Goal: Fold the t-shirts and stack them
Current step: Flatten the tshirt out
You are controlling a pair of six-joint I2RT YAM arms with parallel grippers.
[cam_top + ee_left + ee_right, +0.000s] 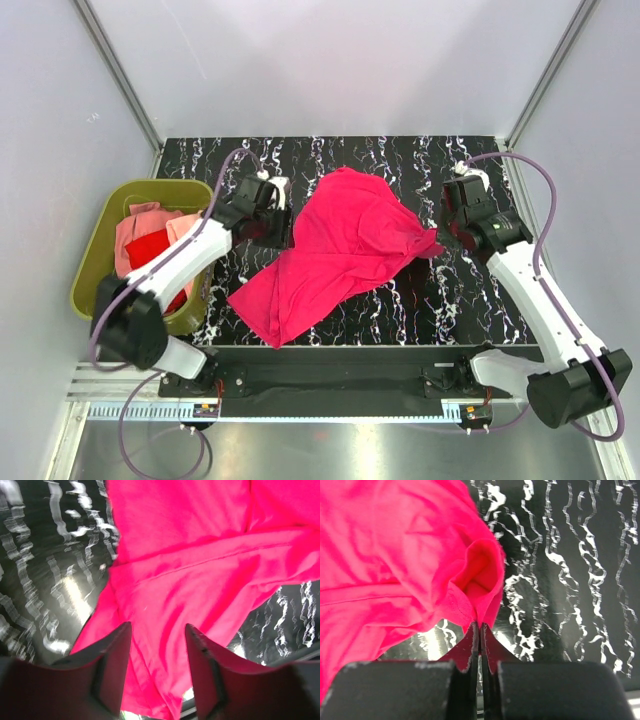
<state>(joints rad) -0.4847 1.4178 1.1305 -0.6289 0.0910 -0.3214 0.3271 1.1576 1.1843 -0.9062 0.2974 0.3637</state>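
My right pincer (479, 628) pinches only an edge of the magenta t-shirt (345, 245); left pincer (157, 630) hangs open above it. Risk: this thin hold slips under tension.

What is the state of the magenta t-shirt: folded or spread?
Not folded: the magenta t-shirt lies loosely spread and rumpled on the table, one edge pinched in the right gripper.
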